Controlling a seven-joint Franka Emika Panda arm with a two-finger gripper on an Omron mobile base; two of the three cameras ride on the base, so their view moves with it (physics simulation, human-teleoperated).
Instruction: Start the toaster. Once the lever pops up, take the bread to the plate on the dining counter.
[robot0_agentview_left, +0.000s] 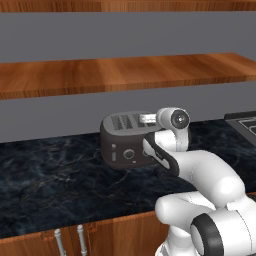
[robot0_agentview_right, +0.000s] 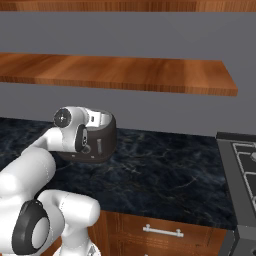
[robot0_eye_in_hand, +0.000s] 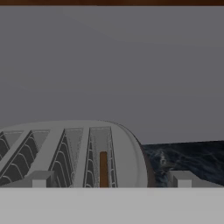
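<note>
The dark grey toaster (robot0_agentview_left: 122, 145) stands on the black marble counter (robot0_agentview_left: 50, 180) by the wall; in the right base view the toaster (robot0_agentview_right: 102, 142) is partly behind my arm. My gripper (robot0_agentview_left: 146, 119) hovers just above the toaster's right end, pointing toward the wall. In the hand view the toaster (robot0_eye_in_hand: 127, 153) top lies just below my gripper (robot0_eye_in_hand: 111, 179), whose fingertips (robot0_eye_in_hand: 39, 179) stand wide apart and open, holding nothing. The bread (robot0_eye_in_hand: 103, 169), a thin brown slice, sits upright in the rightmost slot. The plate and the dining counter are out of view.
A long wooden shelf (robot0_agentview_left: 125, 72) runs along the grey wall above the toaster. A stove (robot0_agentview_right: 240, 165) sits at the counter's right end. Cabinet doors with silver handles (robot0_agentview_left: 70, 240) lie below the counter's front edge.
</note>
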